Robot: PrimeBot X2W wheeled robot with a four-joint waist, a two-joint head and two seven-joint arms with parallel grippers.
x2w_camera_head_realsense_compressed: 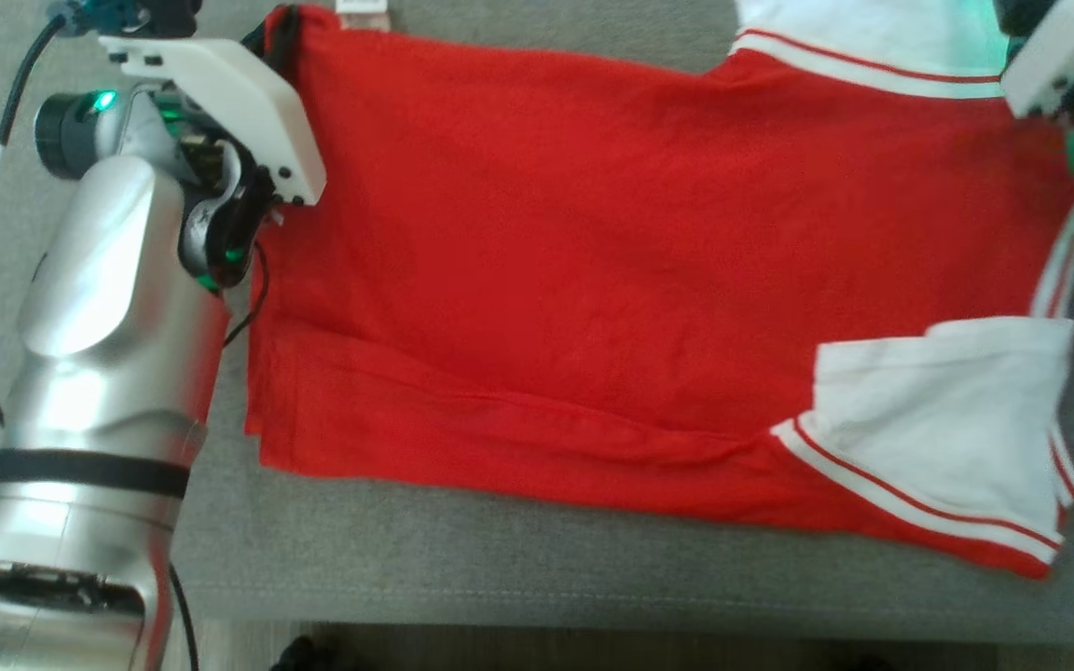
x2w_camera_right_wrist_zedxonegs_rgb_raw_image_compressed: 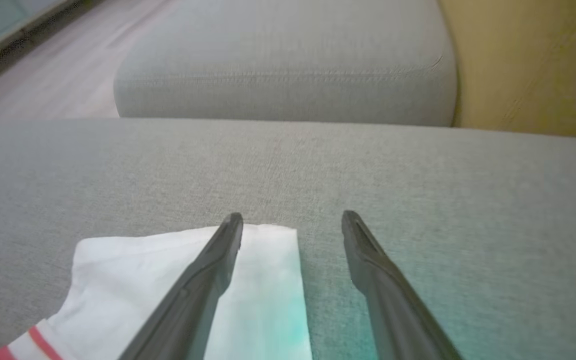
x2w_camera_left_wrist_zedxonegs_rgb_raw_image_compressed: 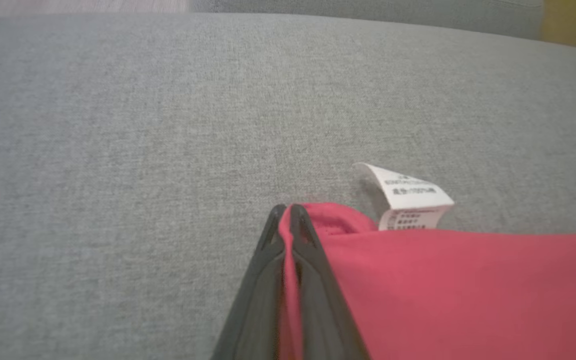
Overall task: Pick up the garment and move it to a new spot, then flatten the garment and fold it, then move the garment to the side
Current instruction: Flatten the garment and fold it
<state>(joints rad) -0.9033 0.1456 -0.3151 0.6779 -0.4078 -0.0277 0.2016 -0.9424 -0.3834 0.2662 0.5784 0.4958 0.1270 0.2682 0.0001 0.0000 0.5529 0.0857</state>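
**Fold in hand: left corner gripped, right tool waiting open at the far sleeve**

At the left, your left tool point(x2w_camera_left_wrist_zedxonegs_rgb_raw_image_compressed: 288, 210) is pinched tight on the far left corner of the red knit garment with white, red-striped sleeves point(x2w_camera_head_realsense_compressed: 593, 261). A sliver of red cloth shows between its fingers, just beside the white printed care label point(x2w_camera_left_wrist_zedxonegs_rgb_raw_image_compressed: 410, 197). The garment lies spread across the grey woven cushion point(x2w_camera_head_realsense_compressed: 500, 550), with its near long edge turned over and one sleeve laid in at the near right. At the far right, your right tool point(x2w_camera_right_wrist_zedxonegs_rgb_raw_image_compressed: 293, 218) is spread wide and grips nothing; one finger is over the far white sleeve point(x2w_camera_right_wrist_zedxonegs_rgb_raw_image_compressed: 118, 270), the other over bare cushion. I judge this the flatten-and-fold step. Next you need the right tool closed on that far right edge, so both far corners can lift and travel together toward the near side.
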